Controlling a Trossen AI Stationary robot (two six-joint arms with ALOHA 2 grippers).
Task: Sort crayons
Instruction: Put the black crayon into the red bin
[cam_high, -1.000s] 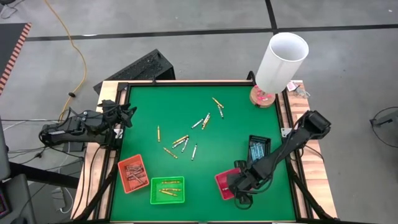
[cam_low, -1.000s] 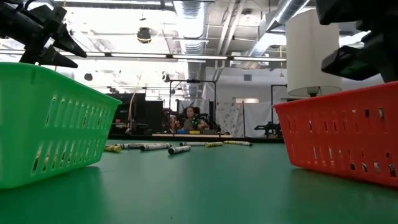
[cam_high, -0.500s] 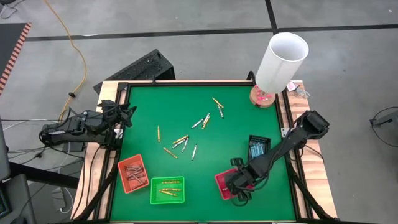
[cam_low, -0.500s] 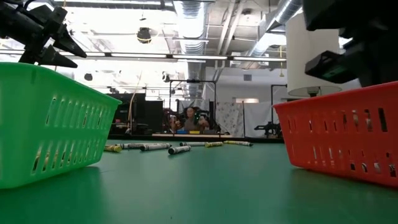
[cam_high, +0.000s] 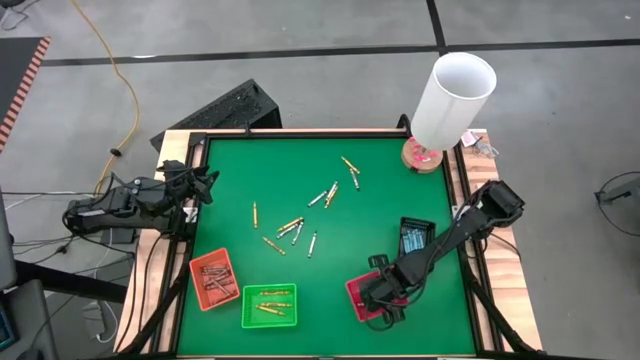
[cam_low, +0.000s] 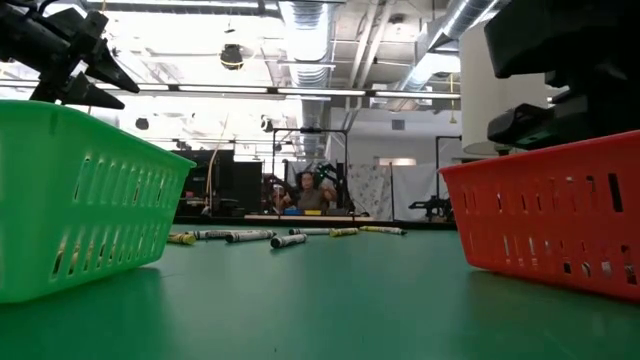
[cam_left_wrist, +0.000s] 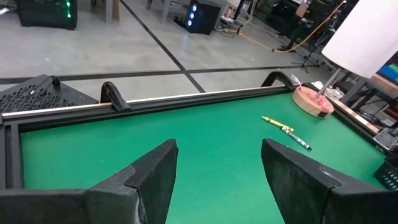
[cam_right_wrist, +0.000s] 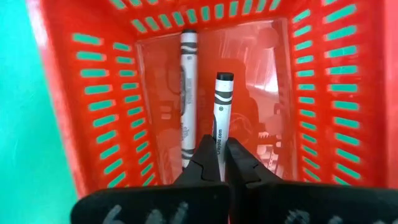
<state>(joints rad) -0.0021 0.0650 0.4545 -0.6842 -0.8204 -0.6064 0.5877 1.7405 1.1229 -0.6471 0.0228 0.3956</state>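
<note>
My right gripper (cam_right_wrist: 217, 154) hangs over the red tray (cam_high: 357, 297) near the table's front right, shut on a silvery grey crayon (cam_right_wrist: 220, 112) with a dark tip. Another grey crayon (cam_right_wrist: 188, 87) lies flat on the tray's floor. Several loose crayons (cam_high: 291, 228) lie on the green mat in the middle, and two more (cam_high: 350, 166) lie farther back. My left gripper (cam_left_wrist: 217, 168) waits open at the table's left edge (cam_high: 205, 184), with nothing between its fingers. My right gripper pinches the grey crayon near one end (cam_right_wrist: 217, 142) between its two fingertips. The fingers point steeply down into the red tray and lie across the crayon. The crayon sticks out sideways from the fingertips, roughly level over the tray's floor. Whether the tip touches the floor, I cannot tell.
An orange tray (cam_high: 214, 279) and a green tray (cam_high: 268, 305), both with crayons, stand near the front edge. A black tray (cam_high: 415, 238) with light blue crayons stands beside the right arm. A tall white cylinder (cam_high: 453, 98) on a pink base stands at the far right corner.
My right gripper has sunk toward the red tray with the grey crayon, shifting slightly toward the table's left, and has rolled a little. It has stayed shut on the crayon.
</note>
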